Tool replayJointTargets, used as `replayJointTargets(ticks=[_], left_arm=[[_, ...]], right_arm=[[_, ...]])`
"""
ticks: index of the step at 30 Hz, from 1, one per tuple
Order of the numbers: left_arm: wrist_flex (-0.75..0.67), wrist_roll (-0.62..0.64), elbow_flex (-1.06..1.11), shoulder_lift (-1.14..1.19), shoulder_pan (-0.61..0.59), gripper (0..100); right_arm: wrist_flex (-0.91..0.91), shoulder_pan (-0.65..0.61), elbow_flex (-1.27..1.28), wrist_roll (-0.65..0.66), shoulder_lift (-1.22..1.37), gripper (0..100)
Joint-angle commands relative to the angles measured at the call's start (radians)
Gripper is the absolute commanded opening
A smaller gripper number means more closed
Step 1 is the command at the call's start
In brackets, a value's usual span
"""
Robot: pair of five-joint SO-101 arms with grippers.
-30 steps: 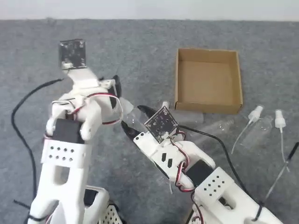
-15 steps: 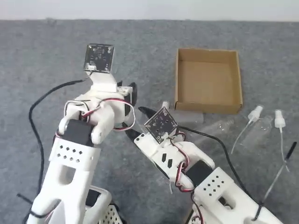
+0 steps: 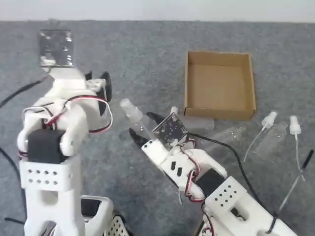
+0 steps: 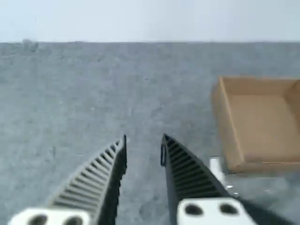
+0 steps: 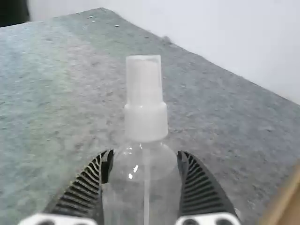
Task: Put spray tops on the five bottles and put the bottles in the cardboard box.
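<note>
My right hand (image 5: 143,164) clamps a clear plastic bottle with a white spray top (image 5: 144,123). My left hand (image 4: 143,146) hangs with jaws apart.

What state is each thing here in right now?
left gripper: open, empty.
right gripper: shut on the bottle.
bottle: spray top fitted, held.
cardboard box: open, empty.
loose spray tops: lying on the carpet, unfitted.

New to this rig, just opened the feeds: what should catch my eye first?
The right gripper, mid-table, is shut on a clear bottle wearing a white spray top. The left gripper hangs open to its left; the cardboard box sits beyond, two loose spray tops lying right of it.
</note>
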Motion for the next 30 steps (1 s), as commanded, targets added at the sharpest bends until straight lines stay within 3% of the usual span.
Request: replayJointTargets(ticks=[1,5,11,15,22,30], left_arm=[[-0.107,-0.008,0.199,-0.1,0.023,11],[-0.284,-0.009,0.486,-0.216,0.097,11],[-0.402,-0.011,0.72,-0.281,0.218,12],[-0.465,-0.014,0.78,-0.302,0.262,19],[-0.474,-0.008,0.837,-0.411,0.272,26],[-0.476,-0.006,0.874,-0.499,0.272,28]], right_arm=[[-0.018,0.104,-0.048,-0.014,-0.036,0.6],[-0.018,0.213,-0.117,-0.014,-0.024,0.6],[-0.016,0.274,-0.264,-0.014,0.022,0.6],[0.065,0.269,-0.45,-0.02,0.188,0.6],[0.189,0.255,-0.726,-0.203,0.473,0.6],[0.314,0.163,-0.75,-0.199,0.461,0.6]])
